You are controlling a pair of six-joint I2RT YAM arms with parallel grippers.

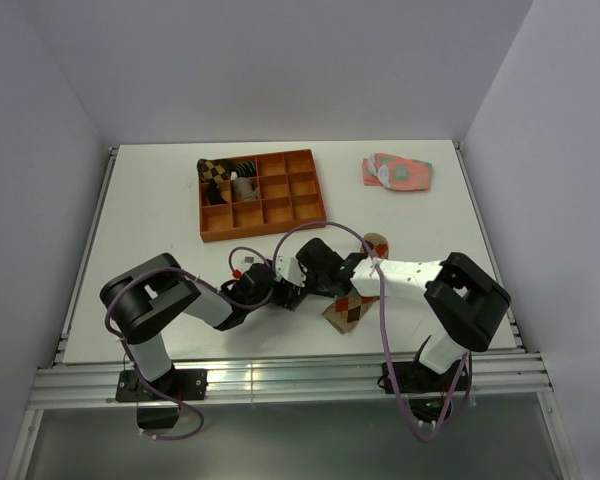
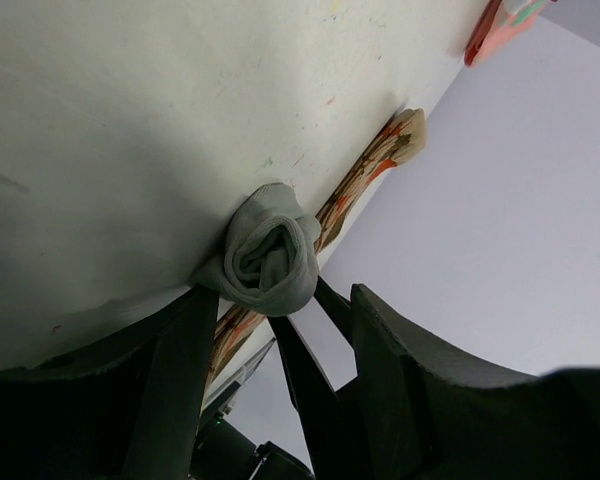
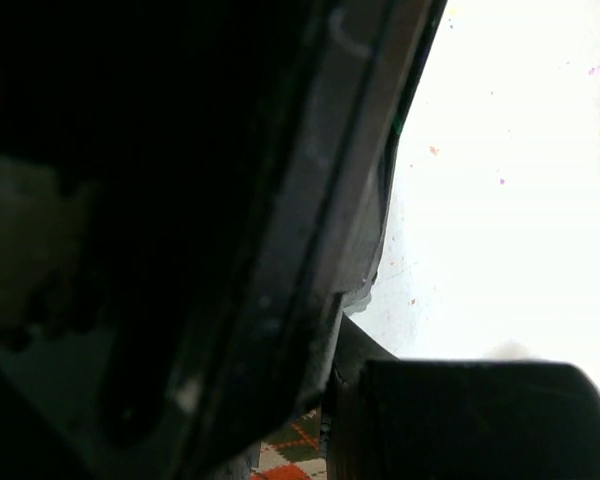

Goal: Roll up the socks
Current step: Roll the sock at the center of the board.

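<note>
Grey sock: plain grey fabric sock point(image 2: 270, 250), wound into a tight ball, held by the right gripper beside the argyle sock near the front middle of the table.
Argyle sock: tan fabric sock with orange and dark-brown diamonds point(image 1: 352, 305), lying flat and stretched out on the white table point(image 1: 160, 210).
Left gripper point(image 2: 280, 300): jaws spread wider than the ball; one finger touches it, the other stands apart.
Right gripper point(image 1: 325, 272): beside the left one; its own camera is dark, so I cannot tell its opening.
Back of table: orange compartment tray point(image 1: 265, 232); pink-and-green socks point(image 1: 398, 172).
</note>
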